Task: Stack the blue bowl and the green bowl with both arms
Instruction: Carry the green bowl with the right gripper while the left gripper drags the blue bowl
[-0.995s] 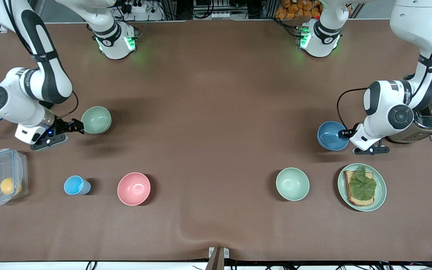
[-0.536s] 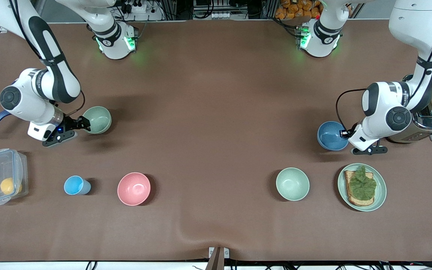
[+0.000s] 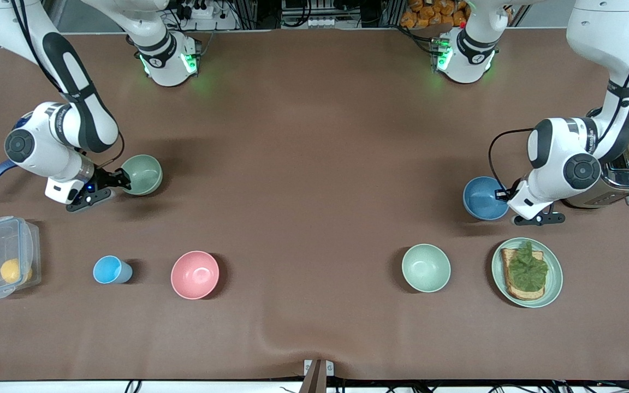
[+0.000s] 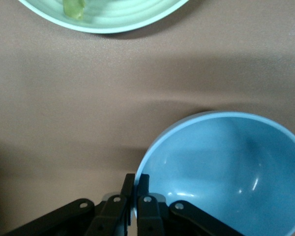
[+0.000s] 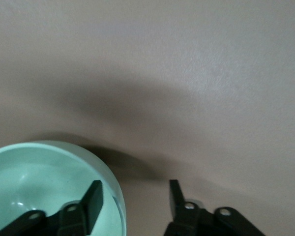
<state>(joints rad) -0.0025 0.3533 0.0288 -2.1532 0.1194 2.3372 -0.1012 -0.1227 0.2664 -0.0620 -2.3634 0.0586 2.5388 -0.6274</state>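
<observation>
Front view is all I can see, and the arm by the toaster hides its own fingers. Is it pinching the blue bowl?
Observer: Yes. In the left wrist view, the left gripper is shut on the rim of the blue bowl, with one finger inside and one outside.
Operator: And has the other arm grabbed the green bowl?
Observer: Not yet. The right wrist view shows the right gripper open across the rim of the green bowl. One finger is inside the bowl, and the other is outside with a gap between it and the wall.
</observation>
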